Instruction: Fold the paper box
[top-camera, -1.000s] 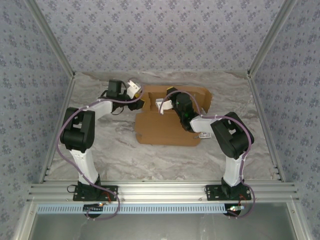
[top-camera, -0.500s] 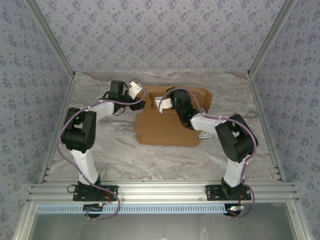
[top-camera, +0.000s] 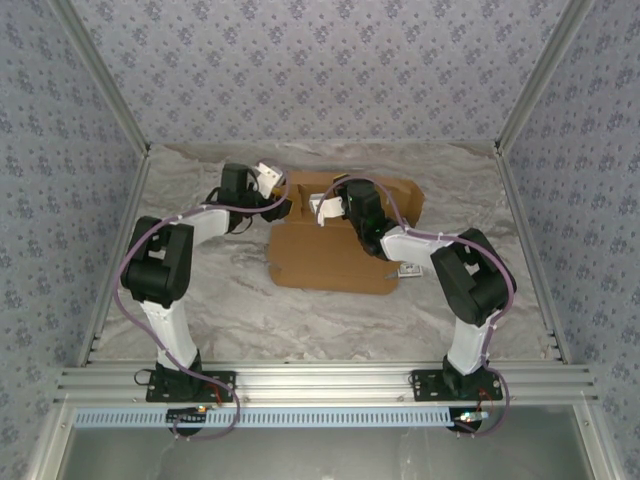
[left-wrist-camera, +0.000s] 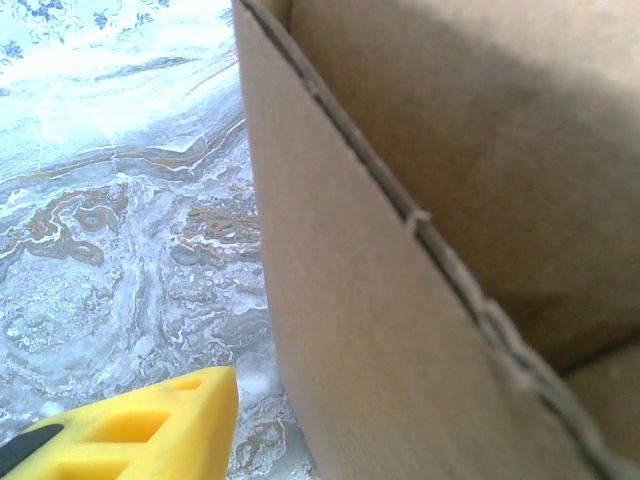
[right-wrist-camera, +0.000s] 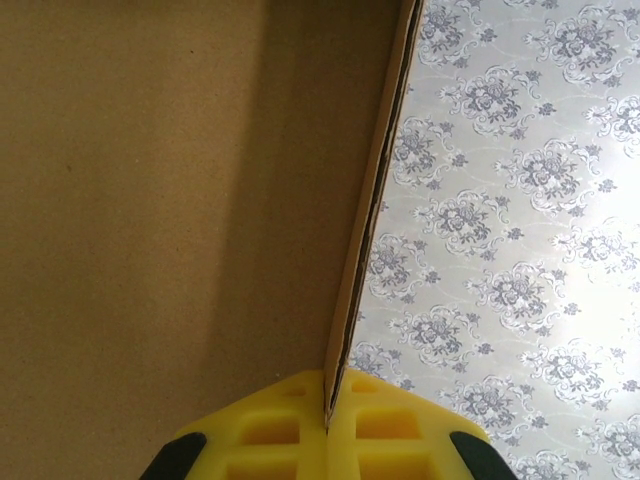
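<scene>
The paper box (top-camera: 330, 262) is a brown cardboard sheet lying flat mid-table, with its back panels (top-camera: 395, 195) raised. My right gripper (top-camera: 325, 207) is over the back part, shut on the thin edge of an upright cardboard panel (right-wrist-camera: 200, 200). The edge runs straight down between the yellow fingertips (right-wrist-camera: 270, 425) of my right gripper (right-wrist-camera: 328, 402). My left gripper (top-camera: 283, 206) is at the box's back left corner. One of its yellow fingers (left-wrist-camera: 150, 425) shows beside a raised cardboard wall (left-wrist-camera: 400, 350), with bare table between them. The other finger is hidden behind the cardboard.
A small dark white-bordered card (top-camera: 408, 270) lies on the marble table (top-camera: 220, 300) at the box's right front corner. Patterned walls (top-camera: 320, 70) close in the back and both sides. An aluminium rail (top-camera: 320, 380) runs along the near edge.
My left gripper has moved a little right, closer to the box's corner. The right wrist has shifted slightly toward the back, and the box's front left corner has slid a touch left.
</scene>
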